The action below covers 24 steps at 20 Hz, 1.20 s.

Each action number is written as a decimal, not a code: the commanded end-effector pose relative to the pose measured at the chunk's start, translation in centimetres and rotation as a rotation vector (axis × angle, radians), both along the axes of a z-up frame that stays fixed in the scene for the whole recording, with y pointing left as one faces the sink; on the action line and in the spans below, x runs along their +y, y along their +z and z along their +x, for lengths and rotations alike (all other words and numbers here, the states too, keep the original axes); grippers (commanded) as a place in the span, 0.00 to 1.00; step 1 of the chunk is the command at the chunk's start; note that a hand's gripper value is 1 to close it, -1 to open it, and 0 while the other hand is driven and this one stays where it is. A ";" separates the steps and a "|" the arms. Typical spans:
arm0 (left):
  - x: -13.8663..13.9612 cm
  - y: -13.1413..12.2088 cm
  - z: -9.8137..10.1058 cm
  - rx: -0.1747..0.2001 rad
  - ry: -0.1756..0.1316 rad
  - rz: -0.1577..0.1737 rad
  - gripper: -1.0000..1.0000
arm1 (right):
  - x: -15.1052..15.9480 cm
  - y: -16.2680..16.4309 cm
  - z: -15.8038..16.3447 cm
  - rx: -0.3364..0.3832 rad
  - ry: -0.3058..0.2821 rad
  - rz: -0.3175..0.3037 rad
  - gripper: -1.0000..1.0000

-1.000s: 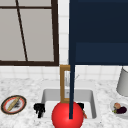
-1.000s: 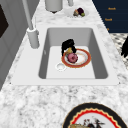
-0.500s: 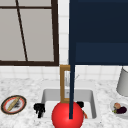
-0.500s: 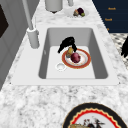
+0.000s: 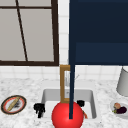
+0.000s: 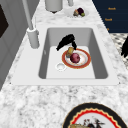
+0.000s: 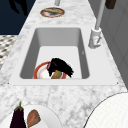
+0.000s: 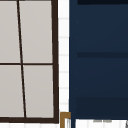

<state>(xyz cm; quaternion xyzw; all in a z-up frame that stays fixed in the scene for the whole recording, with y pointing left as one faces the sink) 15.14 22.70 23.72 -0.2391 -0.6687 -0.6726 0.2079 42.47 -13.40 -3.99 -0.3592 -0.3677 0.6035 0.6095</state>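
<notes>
1. Down in the sink [image 6: 100,55], the right hand [image 6: 65,41] is open above a tan piece of food [image 6: 70,51]. In the right side view the piece pokes out from under the palm.
2. The tan piece of food touches the red-rimmed plate [image 6: 87,56] at its back edge, just beside a dark red fruit [image 6: 75,58] near the plate's middle.
3. Compared with half a second ago, the hand has opened and risen off the tan piece. It stays over the same edge of the plate, and the tan piece is still low on the plate rather than raised. I judge the food as let go, with the empty hand withdrawing.
4. The plate lies on the basin floor, with the drain [image 6: 60,66] just beside it and the faucet [image 6: 32,37] on the far rim.
5. The left hand [image 5: 39,109] hangs idle at the sink's left front corner, fingers loose and drooping, holding nothing.
6. Farther out on the counter are a patterned plate [image 5: 13,104] to the left, a dish of vegetables [image 5: 120,108] to the right, and a grey pot [image 5: 123,82] behind it.
</notes>
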 end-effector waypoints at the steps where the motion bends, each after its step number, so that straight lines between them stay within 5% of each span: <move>1: 0.0 0.0 0.0 0.000 0.000 0.000 0.50 | -1.1 1.1 -0.6 -0.023 0.000 0.011 0.00; 24: 0.0 0.0 0.0 0.000 0.000 0.000 0.50 | -8.0 13.2 -3.0 -0.003 0.020 0.064 0.00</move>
